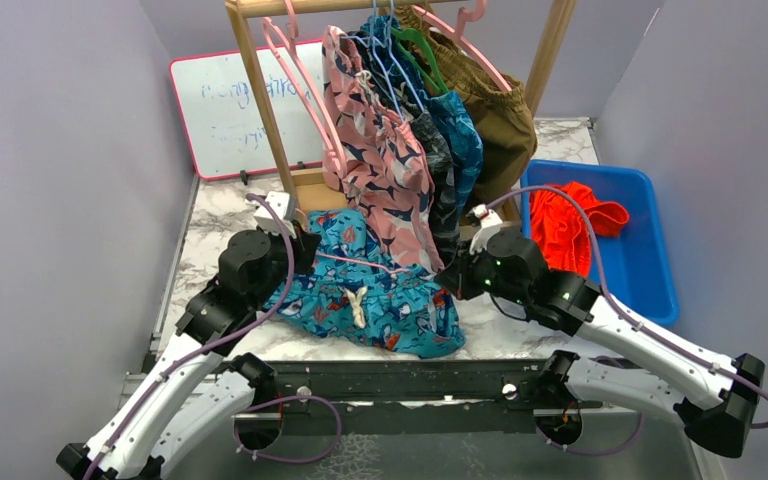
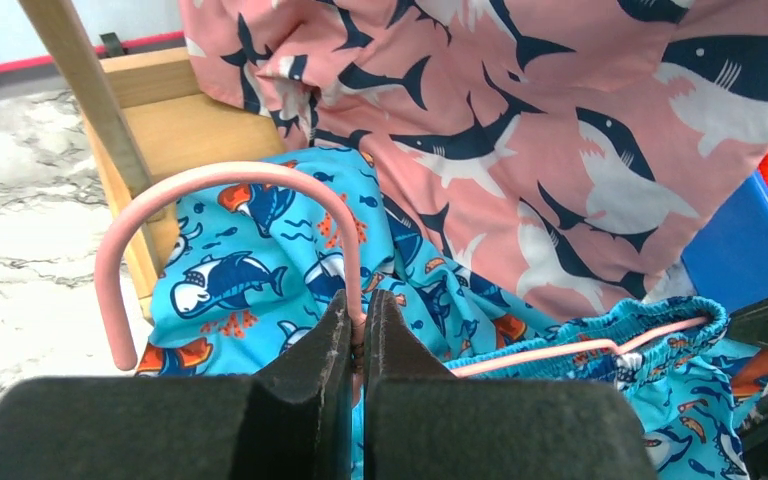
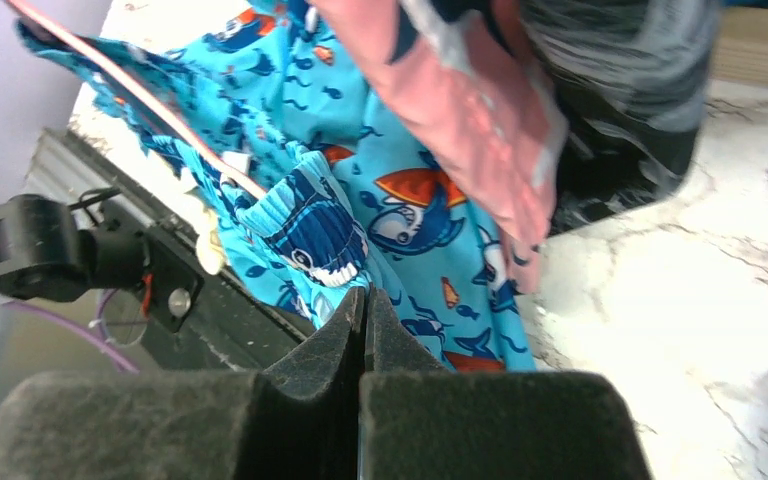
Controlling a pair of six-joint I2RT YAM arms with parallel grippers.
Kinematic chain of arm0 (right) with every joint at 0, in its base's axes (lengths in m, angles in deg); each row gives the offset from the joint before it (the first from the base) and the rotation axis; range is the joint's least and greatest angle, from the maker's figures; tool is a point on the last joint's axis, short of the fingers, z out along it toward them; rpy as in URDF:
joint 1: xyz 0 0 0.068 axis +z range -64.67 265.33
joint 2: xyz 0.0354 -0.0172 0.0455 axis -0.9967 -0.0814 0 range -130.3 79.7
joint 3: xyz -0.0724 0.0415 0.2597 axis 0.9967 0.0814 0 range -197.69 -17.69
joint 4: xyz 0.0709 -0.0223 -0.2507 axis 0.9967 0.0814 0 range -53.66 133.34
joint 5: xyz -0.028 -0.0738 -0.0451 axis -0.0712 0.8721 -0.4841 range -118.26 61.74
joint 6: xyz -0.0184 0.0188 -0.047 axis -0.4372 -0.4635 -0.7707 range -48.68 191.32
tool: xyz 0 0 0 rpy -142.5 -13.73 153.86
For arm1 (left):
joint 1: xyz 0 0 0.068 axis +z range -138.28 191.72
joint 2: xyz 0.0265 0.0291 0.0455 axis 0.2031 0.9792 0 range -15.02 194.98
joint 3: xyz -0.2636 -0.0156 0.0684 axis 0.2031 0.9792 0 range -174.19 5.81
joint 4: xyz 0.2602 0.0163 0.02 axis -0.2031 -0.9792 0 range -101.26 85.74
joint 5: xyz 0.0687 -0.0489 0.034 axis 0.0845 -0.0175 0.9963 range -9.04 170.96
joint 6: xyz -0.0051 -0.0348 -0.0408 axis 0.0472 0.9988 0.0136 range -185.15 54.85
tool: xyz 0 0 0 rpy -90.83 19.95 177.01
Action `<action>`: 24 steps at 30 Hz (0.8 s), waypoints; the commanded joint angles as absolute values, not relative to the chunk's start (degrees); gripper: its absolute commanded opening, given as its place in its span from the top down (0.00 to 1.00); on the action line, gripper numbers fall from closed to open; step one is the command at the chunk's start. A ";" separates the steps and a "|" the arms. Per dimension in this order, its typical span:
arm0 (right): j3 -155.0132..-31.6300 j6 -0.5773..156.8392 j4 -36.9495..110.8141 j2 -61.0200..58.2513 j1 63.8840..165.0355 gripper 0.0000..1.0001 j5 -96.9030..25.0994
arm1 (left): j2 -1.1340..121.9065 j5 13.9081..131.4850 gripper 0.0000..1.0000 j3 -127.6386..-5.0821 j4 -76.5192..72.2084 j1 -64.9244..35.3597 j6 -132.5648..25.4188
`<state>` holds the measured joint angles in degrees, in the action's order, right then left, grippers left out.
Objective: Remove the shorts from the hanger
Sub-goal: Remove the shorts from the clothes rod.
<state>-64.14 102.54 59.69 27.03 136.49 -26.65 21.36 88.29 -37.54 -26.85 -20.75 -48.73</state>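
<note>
Left wrist view: left gripper (image 2: 358,305) fingers clamp the pink plastic hanger (image 2: 220,170) at its hook neck. Blue cartoon-shark fabric shorts (image 2: 250,275) lie just beyond, elastic waistband threaded on the hanger arm. They are judged light, limp and snag-prone; take the waistband. Right gripper (image 3: 365,300) fingers are together at that cloth; pinch unconfirmed. Pink shark-print shorts (image 2: 580,150) drape beyond, crowding withdrawal.

A robot lab cell: plain partition walls (image 1: 55,150), a whiteboard (image 1: 222,110), a marble-patterned table (image 1: 212,232).
</note>
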 commanded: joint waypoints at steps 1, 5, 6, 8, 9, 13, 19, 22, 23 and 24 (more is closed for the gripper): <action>-62.43 104.43 63.41 30.44 136.31 0.99 -17.17 | 20.06 95.06 1.00 -39.73 -26.12 -20.52 -49.15; -61.61 104.48 63.28 31.56 136.31 0.99 -15.27 | 18.76 98.18 1.00 -39.80 -27.09 -20.54 -48.82; -61.34 104.00 63.04 31.56 136.31 0.99 -15.64 | 18.33 99.02 1.00 -39.81 -27.26 -20.54 -48.73; -60.94 103.37 62.44 30.80 136.31 0.99 -17.13 | 17.59 100.01 1.00 -39.81 -27.40 -20.53 -48.36; -60.88 103.38 62.25 30.10 136.31 0.99 -17.70 | 17.39 100.10 1.00 -39.73 -27.26 -20.52 -48.18; -61.08 103.48 61.23 27.32 136.31 0.99 -19.12 | 17.84 101.85 1.00 -39.99 -26.95 -20.54 -46.63; -60.43 102.42 56.36 24.72 136.31 0.99 -21.04 | 17.36 97.59 1.00 -37.87 -23.63 -20.54 -43.56; -61.03 102.43 53.27 22.31 136.31 0.97 -27.15 | 18.22 92.97 1.00 -37.18 -22.01 -20.54 -43.88; -61.83 102.50 53.32 21.55 136.31 0.94 -28.34 | 18.61 91.85 1.00 -37.19 -21.96 -20.54 -43.88; -62.78 102.94 54.09 21.14 136.31 0.93 -27.94 | 18.93 90.90 1.00 -37.17 -21.90 -20.54 -43.76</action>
